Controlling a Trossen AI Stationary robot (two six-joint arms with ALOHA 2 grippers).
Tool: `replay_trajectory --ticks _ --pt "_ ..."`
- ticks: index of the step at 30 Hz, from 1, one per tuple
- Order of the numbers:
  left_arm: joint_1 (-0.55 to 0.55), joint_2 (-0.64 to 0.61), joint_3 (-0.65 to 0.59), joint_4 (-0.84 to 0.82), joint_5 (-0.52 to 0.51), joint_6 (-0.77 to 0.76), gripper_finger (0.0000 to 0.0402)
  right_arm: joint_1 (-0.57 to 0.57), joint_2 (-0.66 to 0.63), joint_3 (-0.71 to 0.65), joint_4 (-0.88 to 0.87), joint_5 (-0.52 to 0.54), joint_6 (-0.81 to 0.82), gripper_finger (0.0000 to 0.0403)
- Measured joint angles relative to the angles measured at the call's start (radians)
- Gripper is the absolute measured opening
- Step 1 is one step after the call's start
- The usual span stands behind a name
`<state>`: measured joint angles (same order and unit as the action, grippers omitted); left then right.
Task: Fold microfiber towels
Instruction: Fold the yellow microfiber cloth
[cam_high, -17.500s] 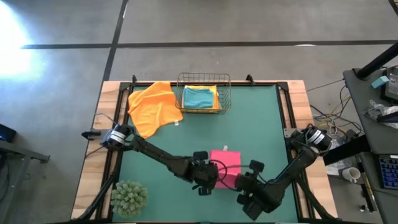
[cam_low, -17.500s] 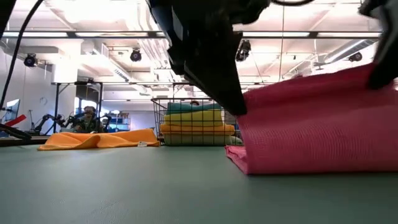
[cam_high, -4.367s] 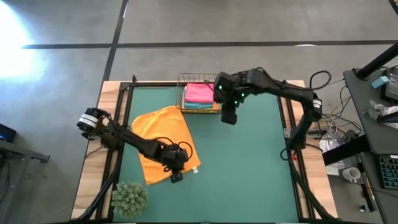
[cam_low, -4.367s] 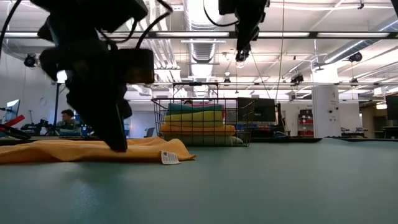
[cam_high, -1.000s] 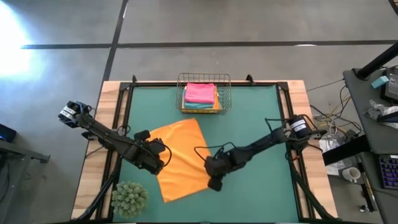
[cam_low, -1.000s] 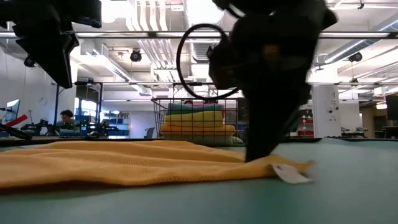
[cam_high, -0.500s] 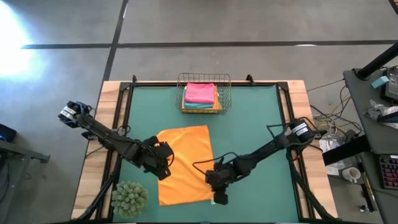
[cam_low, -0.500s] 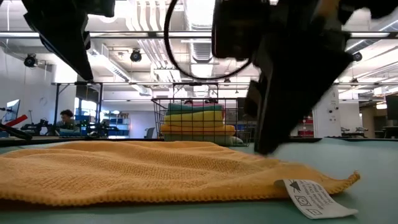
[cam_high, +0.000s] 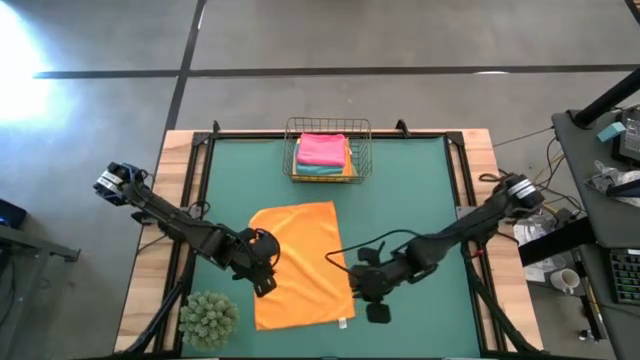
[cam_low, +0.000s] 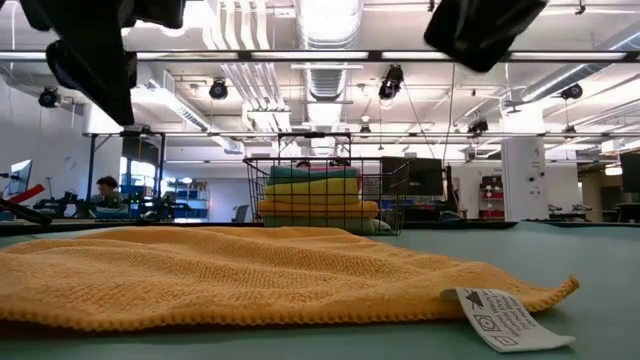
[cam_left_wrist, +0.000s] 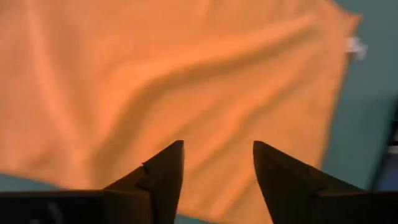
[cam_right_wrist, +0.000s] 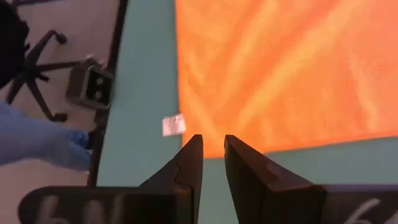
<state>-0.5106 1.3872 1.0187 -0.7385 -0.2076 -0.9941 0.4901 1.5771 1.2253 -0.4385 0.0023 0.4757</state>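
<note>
One orange towel (cam_high: 298, 264) lies spread flat on the green table (cam_high: 410, 200), on the near side of the wire basket (cam_high: 327, 150) that holds the pink towel (cam_high: 322, 148) on a folded stack. Since a second ago: cloth squared up, both corners dropped. Left gripper (cam_high: 264, 283), at the orange towel's left edge, fingers now parted, empty. Right gripper (cam_high: 378, 312), just off its right edge, fingers nearly together, holding nothing. Judgement: spreading done, first fold next

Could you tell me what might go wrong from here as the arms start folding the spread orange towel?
The orange towel lies slightly rippled, so a fold may come out uneven. The left hand is open above the cloth with nothing held, so a pinch could miss the edge. The tag at the near corner could snag the right hand.
</note>
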Motion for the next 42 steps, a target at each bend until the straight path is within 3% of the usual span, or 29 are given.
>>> replay_trajectory --ticks 7,17,24,30,42 --pt "-0.096 0.043 0.020 0.194 0.021 0.072 0.0189 0.049 -0.081 -0.005 -0.116 -0.001 -0.069 0.0059" --pt "-0.233 0.247 0.201 0.207 0.021 0.169 0.0189 0.069 -0.082 -0.033 -0.191 -0.001 -0.088 0.0067" --pt "-0.308 0.379 0.320 0.073 0.021 0.188 0.0189 0.069 -0.064 -0.057 -0.146 -0.001 -0.168 0.0118" --pt "-0.365 0.454 0.332 0.055 0.023 0.150 0.0189 0.075 0.014 -0.056 -0.024 -0.001 -0.329 0.0154" --pt "-0.375 0.476 0.286 0.038 0.017 0.084 0.0189 0.075 0.128 -0.033 0.094 -0.001 -0.464 0.0164"
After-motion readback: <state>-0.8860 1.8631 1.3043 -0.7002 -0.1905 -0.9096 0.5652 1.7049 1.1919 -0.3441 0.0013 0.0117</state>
